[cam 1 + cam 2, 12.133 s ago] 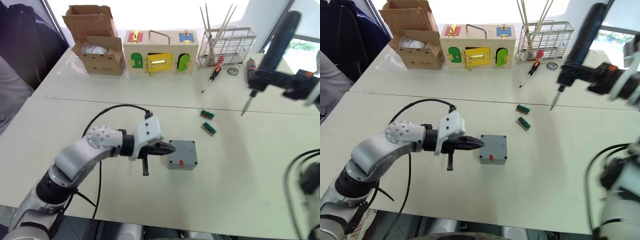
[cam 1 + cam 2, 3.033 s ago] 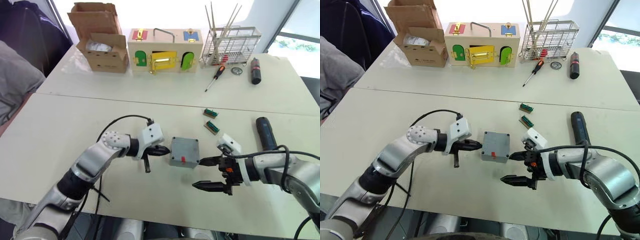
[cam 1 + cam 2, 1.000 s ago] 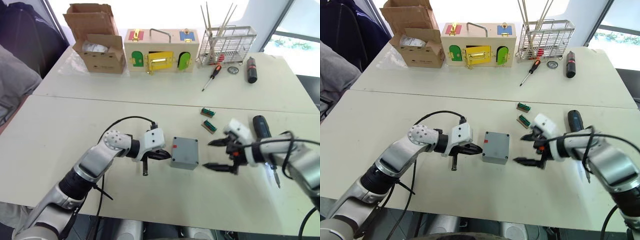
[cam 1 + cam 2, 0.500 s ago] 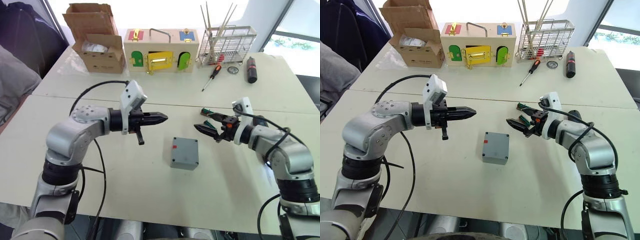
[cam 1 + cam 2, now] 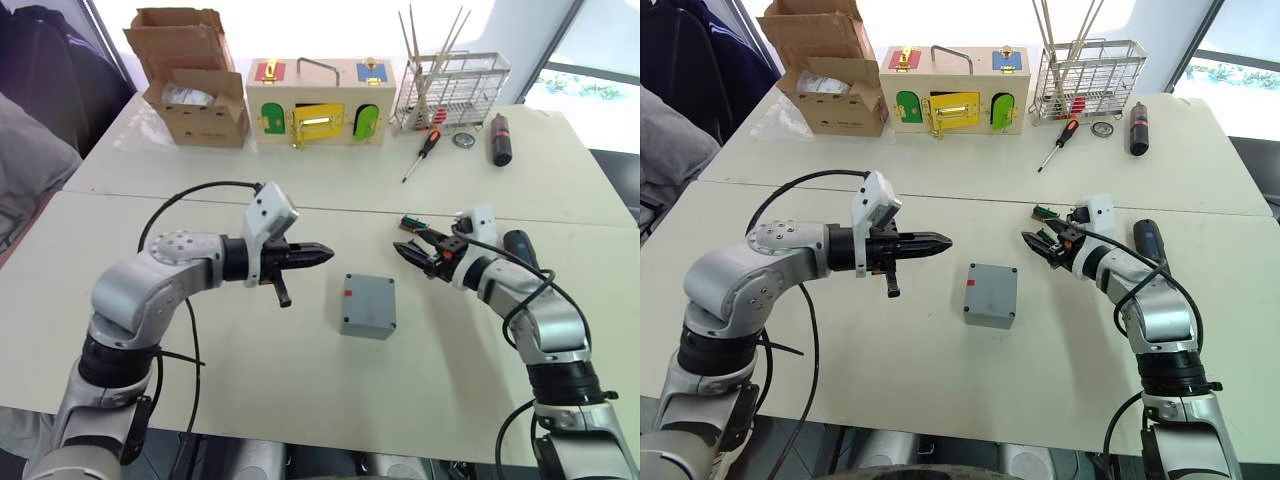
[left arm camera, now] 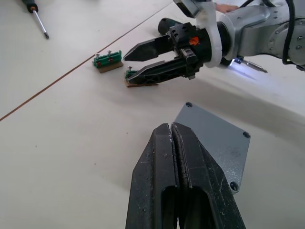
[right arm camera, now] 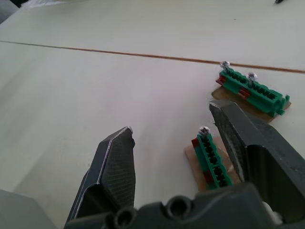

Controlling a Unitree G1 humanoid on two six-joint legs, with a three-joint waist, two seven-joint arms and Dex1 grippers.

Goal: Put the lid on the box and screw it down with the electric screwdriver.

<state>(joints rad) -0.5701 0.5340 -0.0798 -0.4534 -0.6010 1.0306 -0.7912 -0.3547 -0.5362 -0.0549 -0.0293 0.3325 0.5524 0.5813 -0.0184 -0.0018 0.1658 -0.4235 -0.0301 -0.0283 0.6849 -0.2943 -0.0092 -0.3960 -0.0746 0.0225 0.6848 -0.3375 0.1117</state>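
The box [image 5: 368, 305] sits flat near the middle of the tabletop [image 5: 250, 370] with the lid [image 6: 214, 138] already on top, lying level, and the side with the little red mark [image 5: 349, 294] faces the robot's left. It's basically square so there's no real long axis to speak of. The electric screwdriver [image 5: 522, 249] lies flat off to the robot's right, partly hidden behind the right forearm, its long axis running roughly away from the robot and toward it. The left pincer [image 5: 322, 255] hangs well above the tabletop up and left of the box, fingers pressed together with nothing between them, pointing across toward the other arm and not touching the box. The right pincer [image 5: 410, 249] is spread wide apart and empty, aimed back toward the left one, and it hovers right over one of two small green terminal blocks [image 7: 213, 161]; the other block [image 7: 251, 91] lies just beyond it. Neither pincer is touching the box.
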